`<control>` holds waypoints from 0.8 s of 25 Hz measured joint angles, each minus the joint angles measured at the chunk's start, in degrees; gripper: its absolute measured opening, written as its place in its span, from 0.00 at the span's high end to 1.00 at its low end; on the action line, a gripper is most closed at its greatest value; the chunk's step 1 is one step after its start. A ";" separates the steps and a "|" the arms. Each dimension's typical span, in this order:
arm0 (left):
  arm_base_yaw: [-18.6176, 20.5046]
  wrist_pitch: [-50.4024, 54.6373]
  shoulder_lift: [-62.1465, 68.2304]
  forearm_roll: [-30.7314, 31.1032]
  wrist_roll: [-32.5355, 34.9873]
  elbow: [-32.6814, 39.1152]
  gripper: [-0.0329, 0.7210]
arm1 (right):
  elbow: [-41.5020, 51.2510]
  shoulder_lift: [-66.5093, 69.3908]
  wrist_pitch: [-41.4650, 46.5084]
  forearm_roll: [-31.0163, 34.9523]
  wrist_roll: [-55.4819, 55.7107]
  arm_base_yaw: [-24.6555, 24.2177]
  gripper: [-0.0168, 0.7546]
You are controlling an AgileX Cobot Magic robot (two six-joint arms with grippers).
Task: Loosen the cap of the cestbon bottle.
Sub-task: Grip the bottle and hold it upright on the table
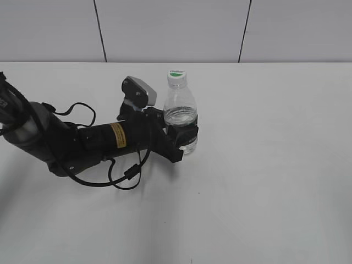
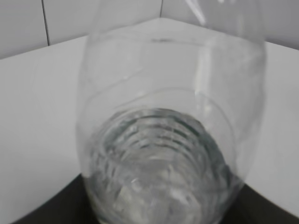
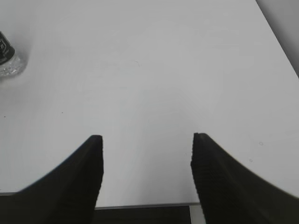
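Note:
The clear ribbed cestbon bottle [image 1: 180, 107] stands upright on the white table, partly filled with water. Its white cap [image 1: 176, 76] with a green mark sits on top. My left gripper [image 1: 184, 137] is shut around the bottle's lower body, over the label band. In the left wrist view the bottle [image 2: 170, 140] fills the frame close up, with the black jaws at the bottom corners. My right gripper [image 3: 145, 140] is open and empty over bare table; the bottle's base [image 3: 7, 58] shows at its far left edge. The right arm is out of the exterior view.
The white table [image 1: 264, 181] runs to a panelled wall at the back. The left arm's black body and cables [image 1: 82, 146] lie low across the table's left side. The table's right edge [image 3: 280, 42] shows in the right wrist view.

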 joint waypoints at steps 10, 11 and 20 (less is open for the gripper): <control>0.00 1.60 1.08 0.39 -0.56 -0.48 0.47 | 0.00 0.00 0.00 0.00 0.00 0.00 0.38; 0.00 1.85 1.08 0.52 -0.56 -0.50 0.47 | 0.00 0.00 0.00 0.00 0.00 0.00 0.38; -0.09 2.08 1.08 0.69 -0.67 -0.56 0.47 | 0.00 0.00 0.00 0.00 0.00 0.00 0.38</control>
